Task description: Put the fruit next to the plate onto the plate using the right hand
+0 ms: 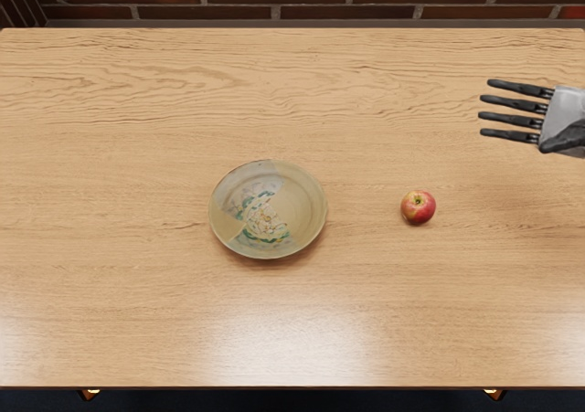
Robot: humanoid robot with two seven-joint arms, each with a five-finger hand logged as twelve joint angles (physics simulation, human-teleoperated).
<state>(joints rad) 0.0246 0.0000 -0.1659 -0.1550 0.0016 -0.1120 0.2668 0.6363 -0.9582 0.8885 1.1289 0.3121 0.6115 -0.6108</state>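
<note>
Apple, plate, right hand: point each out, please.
apple (418, 207), head view, centre of its skin.
plate (318, 209), head view, its right rim.
right hand (539, 115), head view, where the fingers meet the palm.

The right hand (535, 112), built of black and grey hard parts, shows four slim glossy black fingers (512, 88), each jointed in segments. They join a boxy light-grey palm shell (567, 109); a darker grey panel (569, 142) sits along that shell's lower edge.
</note>
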